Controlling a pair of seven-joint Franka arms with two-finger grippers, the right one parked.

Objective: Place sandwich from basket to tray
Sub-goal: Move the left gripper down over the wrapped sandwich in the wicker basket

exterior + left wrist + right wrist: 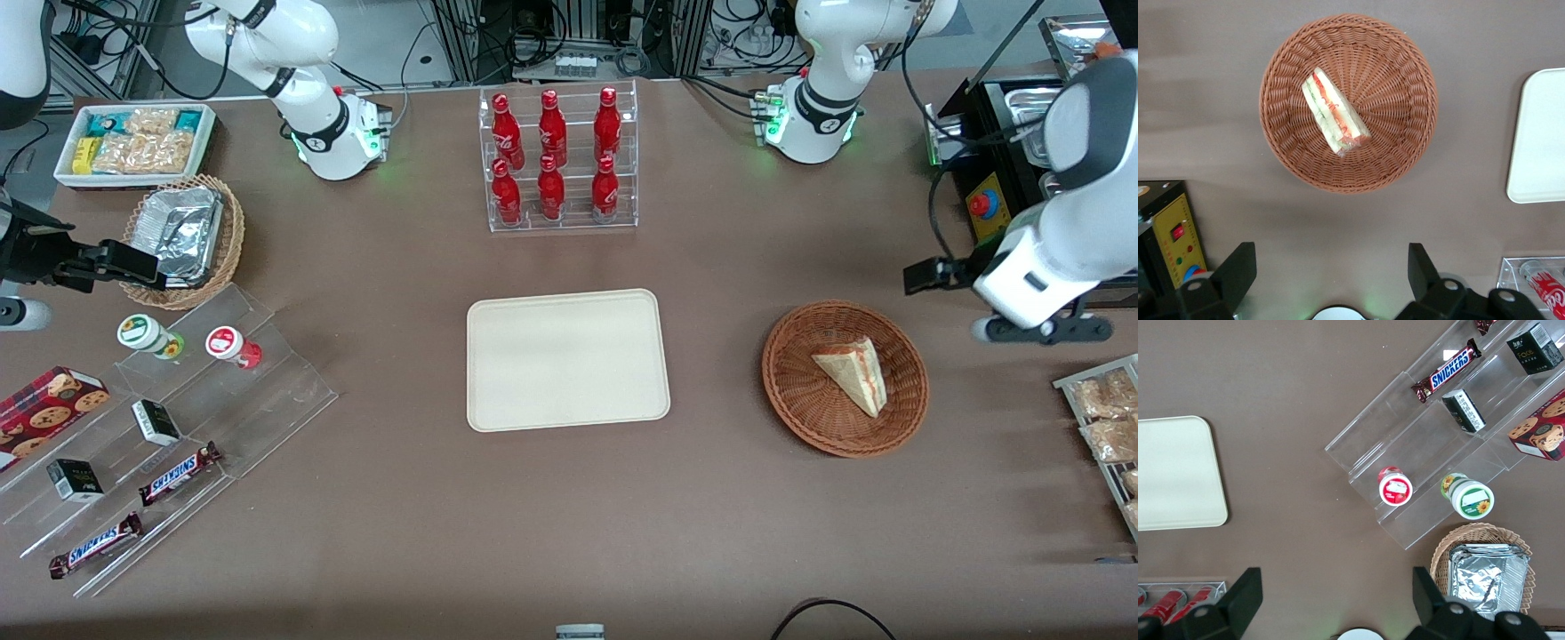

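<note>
The sandwich (853,373) lies inside the basket (791,391), a round reddish-brown wicker bowl standing on the brown table (400,551) toward the working arm's end. It rests on its side, a pale triangular wedge, with its red and green filling edge visible in the left wrist view (1335,113). It sits off-centre in the basket (1405,80), touching the woven floor and clear of the rim. The tray (567,360) — cream-beige, rectangular, rounded corners — lies flat near the middle of the table, well apart from the basket, with nothing on it; 2 corners of it show in the left wrist view (1538,133). The left arm's pincer (1331,280) hangs above the table just beside the basket, apart from the sandwich; its 2 fingers (1238,270) stand spread wide with nothing between them — released. In the front view the arm's white body shows at the working arm's end of the table, farther from the front camera than the basket. A clear rack holding 6 red bottles (556,160) stands farther from the front camera than the tray.
</note>
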